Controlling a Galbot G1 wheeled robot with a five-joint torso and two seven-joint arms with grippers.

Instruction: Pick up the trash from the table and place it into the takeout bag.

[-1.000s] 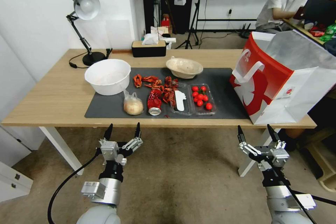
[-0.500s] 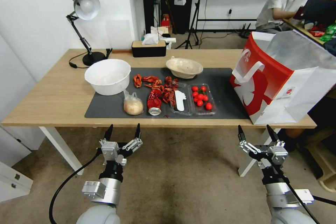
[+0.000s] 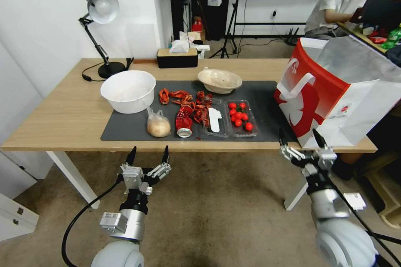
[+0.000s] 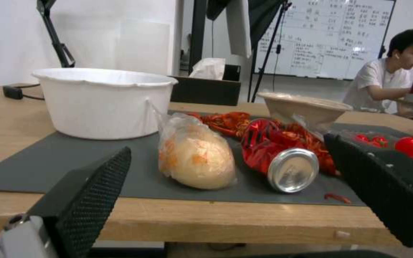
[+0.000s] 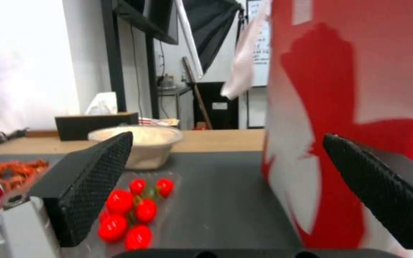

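Trash lies untouched on the table's mat: one bun in its bag, one crushed can, one beige bowl. Our right gripper has risen to the table edge beside the takeout bag, jaws spread, so we judge picking is starting. Our left gripper waits below, jaws spread.

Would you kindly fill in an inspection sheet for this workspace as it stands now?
Surface: table with dark mat.
Job's things: bagged bun, crushed can, beige bowl on the mat; takeout bag upright at the table's right end.
Clutter: white bowl, tomato tray, crayfish shells, tissue box, lamp.
Grippers: left claw open, before the table edge; right claw open, at the edge near the bag.
Cables: lamp cord.
Surroundings: crayfish shells touching the crushed can.
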